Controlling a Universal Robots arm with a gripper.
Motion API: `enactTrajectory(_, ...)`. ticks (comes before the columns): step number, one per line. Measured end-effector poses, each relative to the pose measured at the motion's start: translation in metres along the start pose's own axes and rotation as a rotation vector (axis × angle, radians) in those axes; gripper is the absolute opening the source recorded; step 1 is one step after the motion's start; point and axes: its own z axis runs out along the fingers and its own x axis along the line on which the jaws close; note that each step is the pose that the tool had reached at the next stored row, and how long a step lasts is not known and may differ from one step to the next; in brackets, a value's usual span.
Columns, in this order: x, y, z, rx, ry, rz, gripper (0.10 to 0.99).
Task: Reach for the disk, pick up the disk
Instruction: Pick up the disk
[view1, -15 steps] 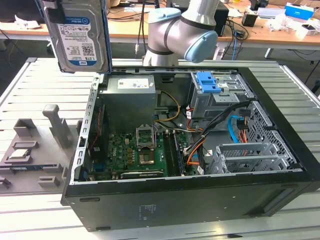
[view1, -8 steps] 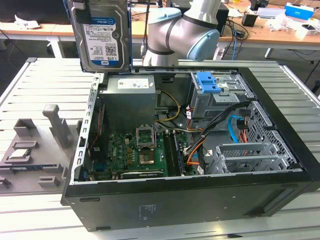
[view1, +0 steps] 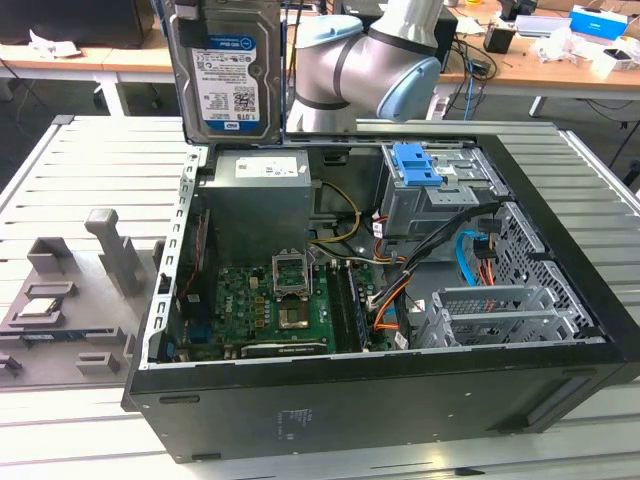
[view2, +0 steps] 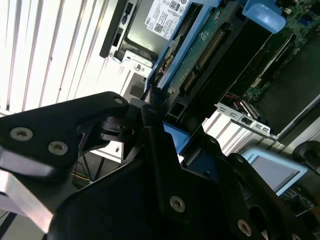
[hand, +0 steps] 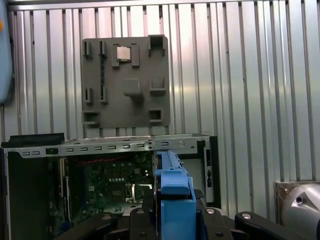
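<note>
Disk (view1: 227, 70) broadside in exterior view

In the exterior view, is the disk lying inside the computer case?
No. The disk is raised upright over the far edge of the open computer case, its labelled face toward the camera.

Disk (view1: 232, 70), gripped in the hand (hand: 175, 212): white-and-blue label (view1: 228, 80), barcodes, wording illegible. Power supply (view1: 250, 200) below the hand: white sticker (view1: 272, 169), illegible. Dark box (view2: 142, 32) past the hand, second wrist view: second sticker (view2: 167, 15) with square codes, illegible.
</note>
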Motion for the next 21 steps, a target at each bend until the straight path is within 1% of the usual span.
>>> enactTrajectory(1,-0.0002,-0.0024,-0.0001,0.0,0.0,0.0,0.369)
enactTrajectory(3,-0.0007,-0.0109,-0.0004,0.0,-0.0001,0.0,0.369)
enactTrajectory(5,-0.001,-0.0164,-0.0006,0.0,-0.0001,0.0,0.369)
enactTrajectory(6,-0.0014,-0.0225,-0.0009,0.0,0.0,0.0,0.369)
enactTrajectory(8,-0.0017,-0.0286,-0.0012,0.0,0.0,0.0,0.369)
enactTrajectory(9,-0.002,-0.0334,-0.0014,0.0,0.0,0.0,0.369)
enactTrajectory(11,-0.0023,-0.0389,-0.0016,0.0,0.0,0.0,0.369)
enactTrajectory(13,-0.0028,-0.048,-0.002,0.0,0.0,0.0,0.369)
enactTrajectory(14,-0.0031,-0.0536,-0.0022,0.0,0.0,0.0,0.369)
enactTrajectory(18,-0.0037,-0.0649,-0.0026,0.0,-0.0001,0.0,0.369)
enactTrajectory(19,-0.004,-0.0702,-0.0029,0.0,0.0,0.0,0.369)
enactTrajectory(21,-0.0045,-0.078,-0.0032,0.0,0.0,0.0,0.369)
